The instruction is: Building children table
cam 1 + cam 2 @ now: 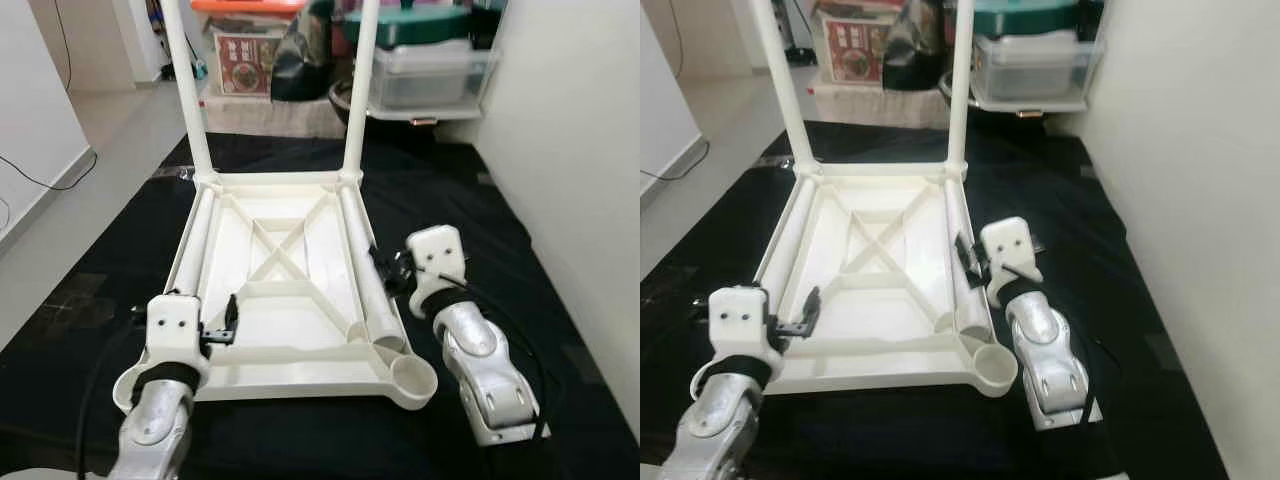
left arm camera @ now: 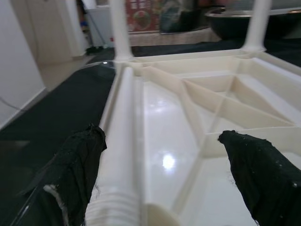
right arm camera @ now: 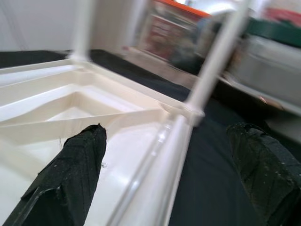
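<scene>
A: Where's the table [image 1: 285, 290]?

B: Upside down on the black mat [image 1: 480, 200], two legs [image 1: 358, 90] screwed in upright at the far corners. Two loose legs [image 1: 368, 290] lie inside, one along each side rim.

A: And the left end effector [image 1: 222, 325]?

B: At the near left corner, its fingers [image 2: 75, 174] spread wide astride the loose leg there, not gripping.

A: The right end effector [image 1: 392, 272]?

B: Beside the right rim, fingers [image 3: 70, 174] wide as well, straddling the other loose leg.
</scene>
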